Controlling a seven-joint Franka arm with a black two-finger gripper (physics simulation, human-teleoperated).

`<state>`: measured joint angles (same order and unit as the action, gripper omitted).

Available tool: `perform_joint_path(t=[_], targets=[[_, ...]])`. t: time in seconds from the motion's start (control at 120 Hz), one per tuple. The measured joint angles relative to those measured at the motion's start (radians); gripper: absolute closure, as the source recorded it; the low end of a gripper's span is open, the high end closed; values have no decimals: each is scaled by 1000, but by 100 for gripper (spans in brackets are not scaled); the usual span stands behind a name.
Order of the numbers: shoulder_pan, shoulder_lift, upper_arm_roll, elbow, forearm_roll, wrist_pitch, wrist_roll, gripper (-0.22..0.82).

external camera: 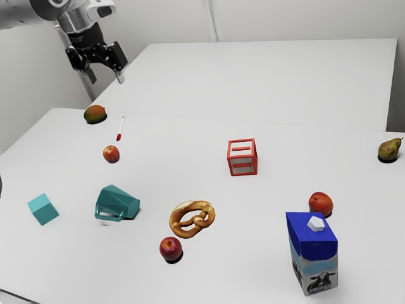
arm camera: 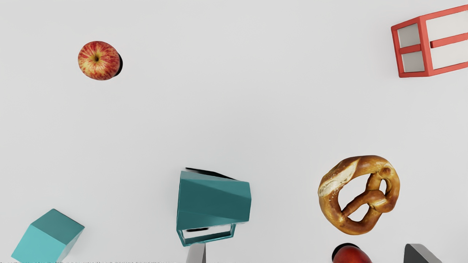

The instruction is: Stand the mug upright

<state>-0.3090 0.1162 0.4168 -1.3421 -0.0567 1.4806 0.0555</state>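
On the desk [external camera: 183,158], between cube [external camera: 43,209] and pretzel [external camera: 192,219], we list one mug [external camera: 118,202], lying sideways. Our claw [external camera: 106,78]: raised, wide open, empty; step, by our judgement, approach; next, we descend and grip.

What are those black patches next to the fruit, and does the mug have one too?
Probably shadows: in the exterior view, black patches lie under the pear and the mango; in the wrist view, one edges the striped apple, and a thin dark sliver runs along the mug, opposite its handle.
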Motion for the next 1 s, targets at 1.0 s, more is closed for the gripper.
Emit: perform_joint_path(t=[1.0], targets=[[345,-83,202,-926,-798,479,632,2]])
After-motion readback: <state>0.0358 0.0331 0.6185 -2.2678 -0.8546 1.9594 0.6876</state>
